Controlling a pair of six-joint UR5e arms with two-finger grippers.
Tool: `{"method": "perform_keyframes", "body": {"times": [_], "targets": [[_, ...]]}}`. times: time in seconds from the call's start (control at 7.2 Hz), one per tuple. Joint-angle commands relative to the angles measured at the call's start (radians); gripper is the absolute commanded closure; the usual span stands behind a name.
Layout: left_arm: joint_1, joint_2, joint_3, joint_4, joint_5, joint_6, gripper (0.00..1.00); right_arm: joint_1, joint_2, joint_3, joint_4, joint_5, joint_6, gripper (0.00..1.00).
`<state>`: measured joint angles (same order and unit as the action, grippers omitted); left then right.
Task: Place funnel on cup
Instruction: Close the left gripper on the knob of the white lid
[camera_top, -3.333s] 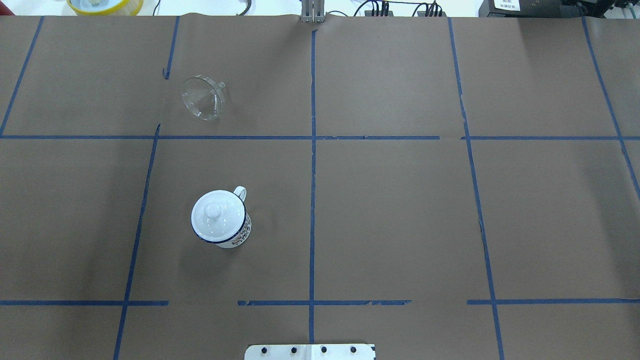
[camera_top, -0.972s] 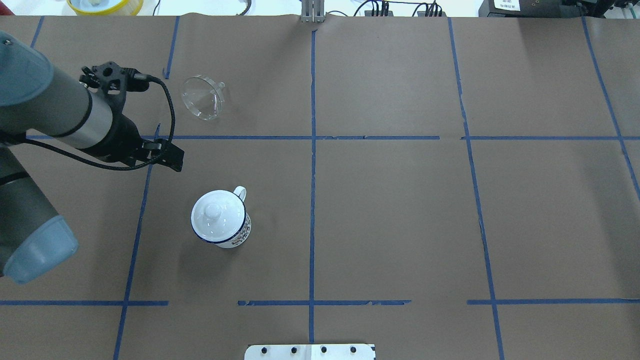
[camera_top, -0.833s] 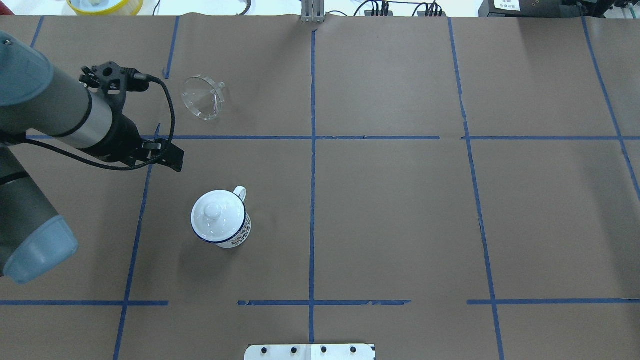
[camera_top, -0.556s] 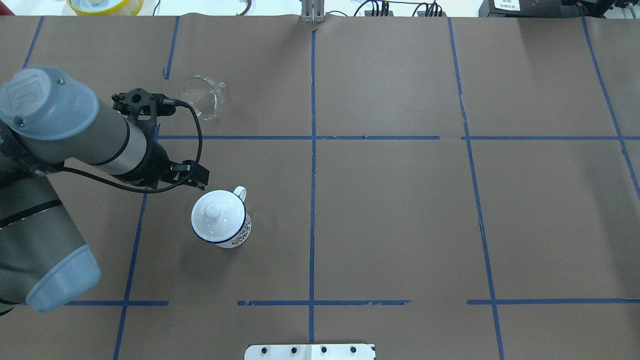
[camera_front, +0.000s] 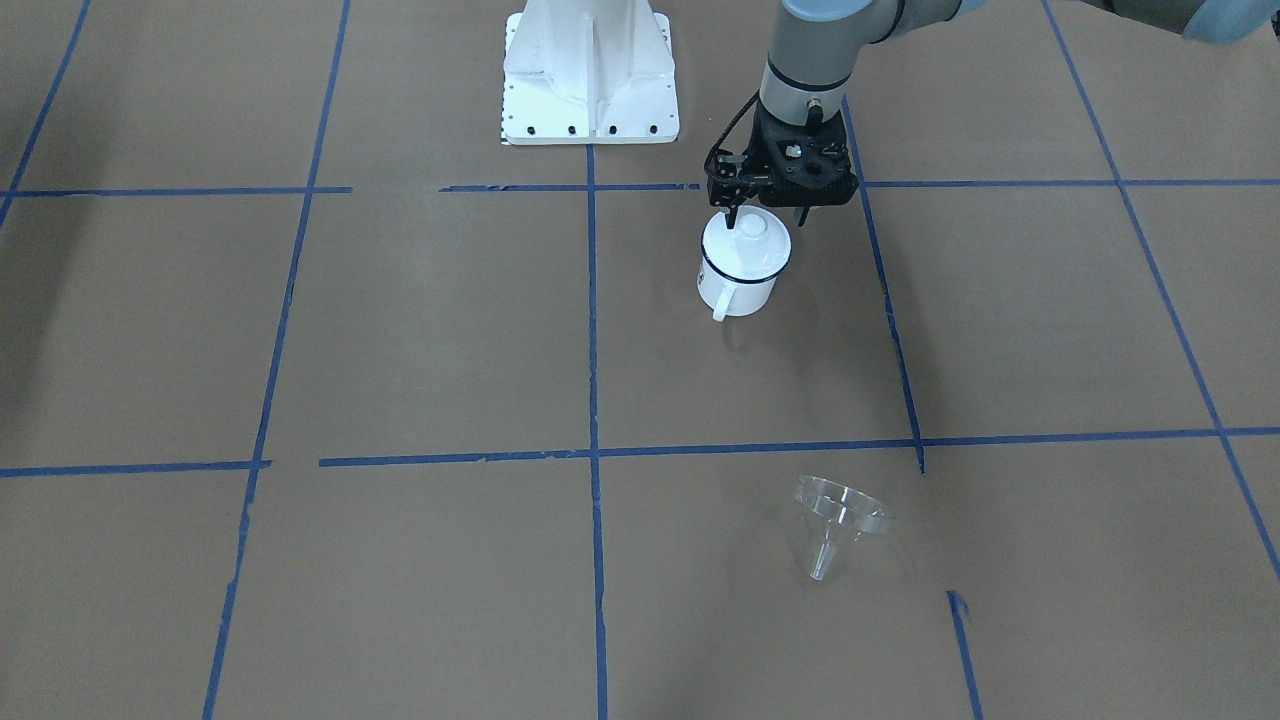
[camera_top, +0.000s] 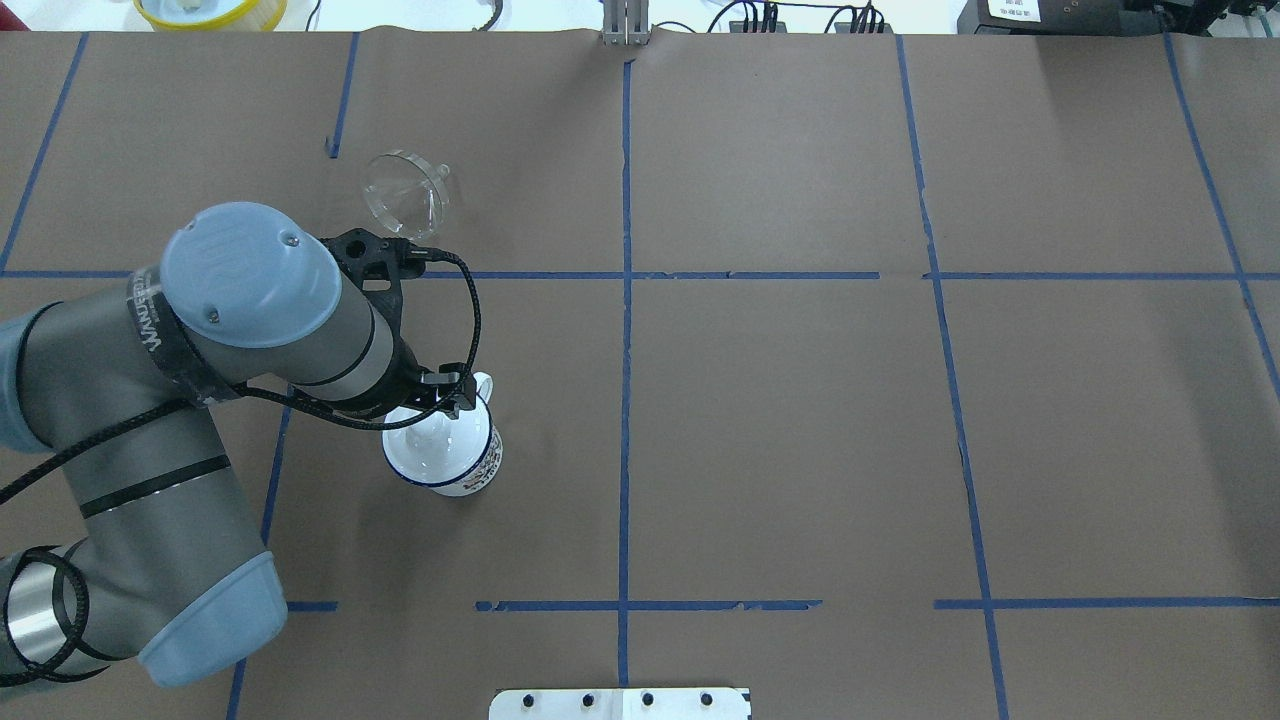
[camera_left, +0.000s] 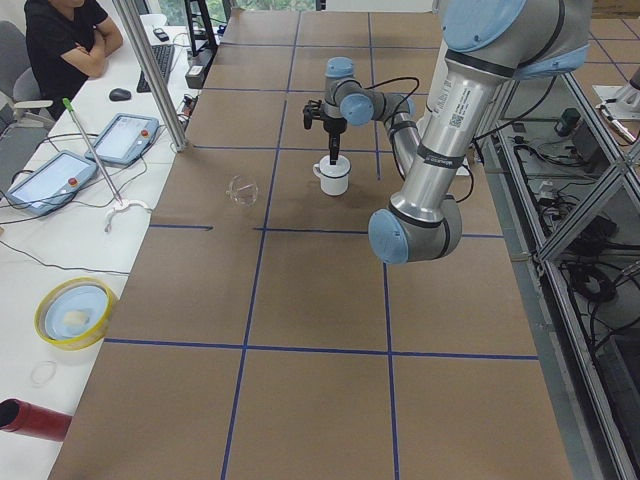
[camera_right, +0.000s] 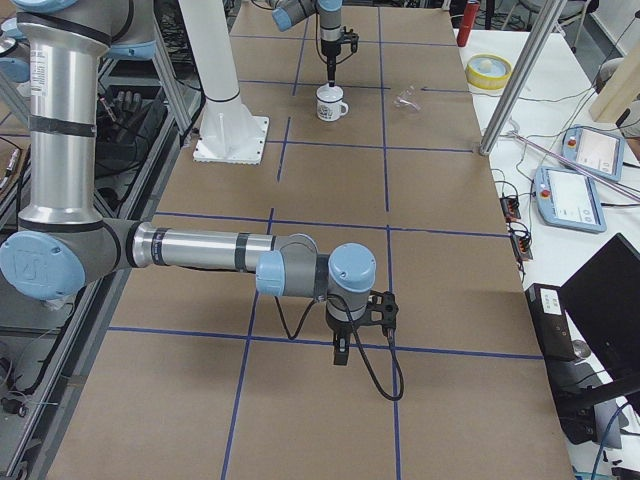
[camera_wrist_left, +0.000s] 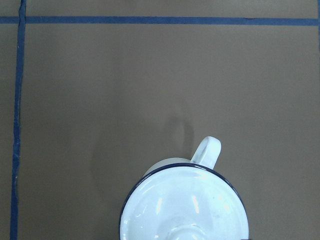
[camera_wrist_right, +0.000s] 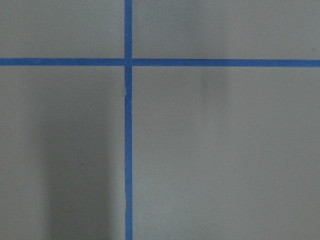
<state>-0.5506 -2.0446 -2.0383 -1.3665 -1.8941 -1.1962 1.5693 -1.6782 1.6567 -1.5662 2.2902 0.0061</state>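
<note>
The cup (camera_front: 738, 285) is a white mug with a dark blue rim, and a white knobbed lid (camera_front: 747, 242) sits on it. It stands left of the table's centre line in the overhead view (camera_top: 478, 468). My left gripper (camera_front: 768, 214) hangs just above the lid, open, one finger on each side of the knob. The left wrist view shows the lid (camera_wrist_left: 185, 202) and handle from above. The clear funnel (camera_top: 405, 195) (camera_front: 838, 520) lies on its side farther from me, apart from the cup. My right gripper (camera_right: 340, 352) shows only in the exterior right view, and it is open.
Blue tape lines (camera_top: 625, 300) divide the brown paper table. The white base plate (camera_front: 590, 70) is on my side of the mug. A yellow bowl (camera_top: 210, 10) sits beyond the far edge. Tablets (camera_left: 45, 180) and a seated person (camera_left: 65, 40) are at the operators' side.
My left arm has come in from the left and moved over the mug, its gripper now above the lid. The funnel and mug have not moved.
</note>
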Motion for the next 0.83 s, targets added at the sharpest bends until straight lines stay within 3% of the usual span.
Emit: {"method": "perform_keyframes", "body": {"times": [0.0,0.42,0.69], "targets": [[0.012,-0.003,0.023,-0.014,-0.002,-0.008,0.22,0.000,0.000,0.000,0.000,0.000,0.000,0.00],[0.014,-0.002,0.023,-0.023,-0.008,-0.006,0.34,0.000,0.000,0.000,0.000,0.000,0.000,0.00],[0.012,-0.003,0.023,-0.023,-0.008,-0.006,0.47,0.000,0.000,0.000,0.000,0.000,0.000,0.00]]}}
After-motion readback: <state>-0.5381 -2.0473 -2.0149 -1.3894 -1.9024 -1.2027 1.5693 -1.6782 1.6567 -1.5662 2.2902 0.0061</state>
